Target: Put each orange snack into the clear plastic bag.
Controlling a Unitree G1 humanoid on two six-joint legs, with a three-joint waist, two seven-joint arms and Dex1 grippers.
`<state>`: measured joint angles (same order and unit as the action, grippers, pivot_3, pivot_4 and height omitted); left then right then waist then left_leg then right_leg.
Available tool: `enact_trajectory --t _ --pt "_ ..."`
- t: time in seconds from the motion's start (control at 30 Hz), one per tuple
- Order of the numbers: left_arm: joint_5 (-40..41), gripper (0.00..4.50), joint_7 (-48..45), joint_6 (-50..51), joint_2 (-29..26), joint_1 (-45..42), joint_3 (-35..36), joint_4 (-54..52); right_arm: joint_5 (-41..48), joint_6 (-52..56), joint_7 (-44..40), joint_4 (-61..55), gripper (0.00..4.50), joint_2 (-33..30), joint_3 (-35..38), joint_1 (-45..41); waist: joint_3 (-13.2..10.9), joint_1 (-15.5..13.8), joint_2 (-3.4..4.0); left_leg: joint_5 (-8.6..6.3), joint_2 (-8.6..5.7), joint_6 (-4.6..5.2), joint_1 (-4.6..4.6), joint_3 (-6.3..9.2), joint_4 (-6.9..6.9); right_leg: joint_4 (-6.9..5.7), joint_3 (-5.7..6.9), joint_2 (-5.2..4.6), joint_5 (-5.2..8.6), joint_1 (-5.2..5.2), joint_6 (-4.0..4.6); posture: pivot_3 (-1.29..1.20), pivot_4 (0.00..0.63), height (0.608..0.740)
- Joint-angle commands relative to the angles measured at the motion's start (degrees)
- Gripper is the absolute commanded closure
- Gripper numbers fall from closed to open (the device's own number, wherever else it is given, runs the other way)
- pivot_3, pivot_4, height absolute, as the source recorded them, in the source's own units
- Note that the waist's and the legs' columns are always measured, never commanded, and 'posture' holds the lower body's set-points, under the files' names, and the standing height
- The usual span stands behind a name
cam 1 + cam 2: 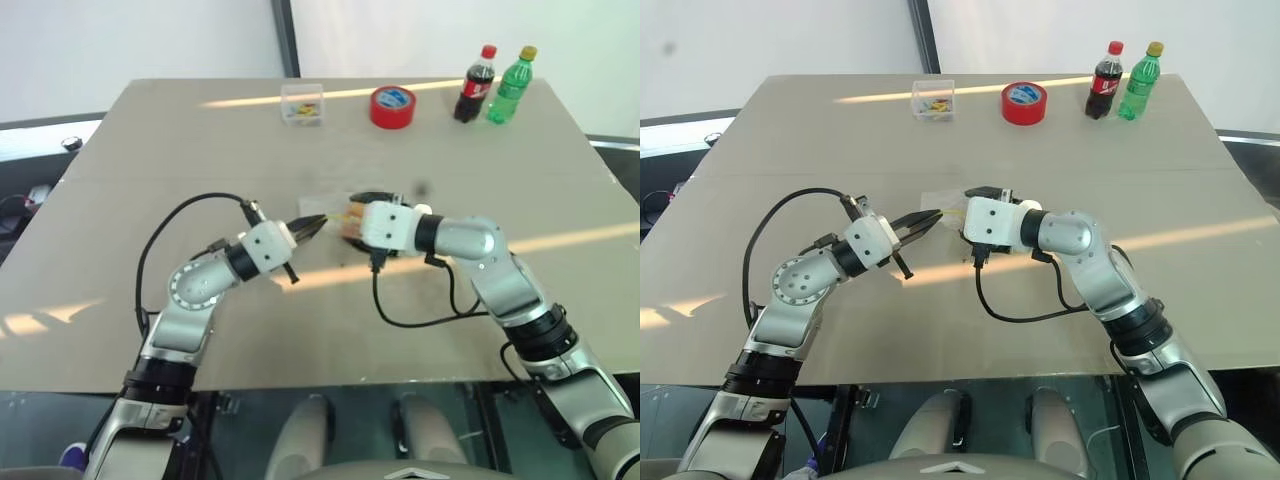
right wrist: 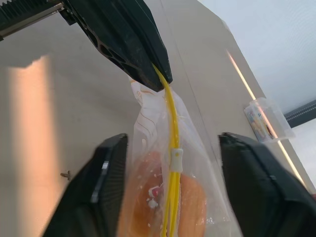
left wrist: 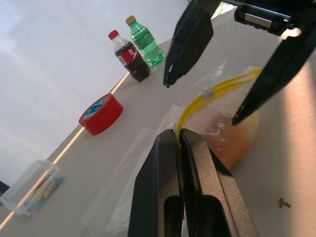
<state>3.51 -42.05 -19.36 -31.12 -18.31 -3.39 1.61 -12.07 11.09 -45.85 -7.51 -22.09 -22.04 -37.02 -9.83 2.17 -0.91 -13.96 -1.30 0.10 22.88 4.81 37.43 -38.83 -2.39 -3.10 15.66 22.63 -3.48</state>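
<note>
The clear plastic bag hangs crinkled just above the middle of the table. My left gripper is shut on the end of its yellow seal strip. An orange snack sits inside the bag, glossy with pale speckles, and shows in the right wrist view as well. My right gripper is open, its two black fingers standing wide on either side of the bag and the snack, clear of both. From the head views the two grippers meet tip to tip over the table.
Along the far edge of the table stand a small rigid clear box, a red tape roll, a cola bottle and a green bottle. Black cables loop from both wrists.
</note>
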Motion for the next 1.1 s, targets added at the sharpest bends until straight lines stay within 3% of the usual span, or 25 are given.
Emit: enact_trajectory --t 0.03,0.2,0.47,0.5,0.87,1.1 --pt "0.37 4.5 0.59 -0.92 -0.15 -0.36 0.73 -2.86 0.07 -0.35 0.8 -1.06 0.7 0.1 0.91 -1.02 0.0 0.0 0.0 0.0 0.0 0.0 0.0 0.0 0.0 0.0 0.0 0.0 0.0 0.0 0.0 0.0 0.15 0.74" --pt "0.26 4.5 0.7 -0.85 -0.12 -0.35 0.72 -2.91 0.01 -0.47 0.87 -0.7 0.7 0.08 0.87 -0.95 0.0 0.0 0.0 0.0 0.0 0.0 0.0 0.0 0.0 0.0 0.0 0.0 0.0 0.0 0.0 0.0 0.15 0.74" --pt "0.32 4.5 0.65 -0.92 -0.12 -0.45 0.72 -2.8 -0.75 -0.44 1.04 -0.45 4.28 -0.09 0.62 -0.57 0.0 0.0 0.0 0.0 0.0 0.0 0.0 0.0 0.0 0.0 0.0 0.0 0.0 0.0 0.0 0.0 0.15 0.74" --pt "0.32 4.5 0.64 -0.95 -0.12 -0.46 0.71 -2.78 -0.63 -0.35 1.01 -0.5 4.4 -0.02 0.74 -0.55 0.0 0.0 0.0 0.0 0.0 0.0 0.0 0.0 0.0 0.0 0.0 0.0 0.0 0.0 0.0 0.0 0.15 0.74" --pt "0.36 4.5 0.91 -1.02 -0.08 -0.37 0.99 -2.78 -0.69 -0.22 1.21 -0.17 4.4 -0.25 1.1 -0.29 0.0 0.0 0.0 0.0 0.0 0.0 0.0 0.0 0.0 0.0 0.0 0.0 0.0 0.0 0.0 0.0 0.15 0.74" --pt "1.26 4.5 3.15 -1.11 0.66 -1.5 3.27 -2.49 -1.91 0.14 2.1 0.77 4.4 -5.06 3.48 1.77 0.0 -0.13 0.0 0.0 0.0 0.0 0.0 0.0 0.0 0.01 0.0 -0.01 0.0 0.0 0.0 0.0 0.15 0.74"
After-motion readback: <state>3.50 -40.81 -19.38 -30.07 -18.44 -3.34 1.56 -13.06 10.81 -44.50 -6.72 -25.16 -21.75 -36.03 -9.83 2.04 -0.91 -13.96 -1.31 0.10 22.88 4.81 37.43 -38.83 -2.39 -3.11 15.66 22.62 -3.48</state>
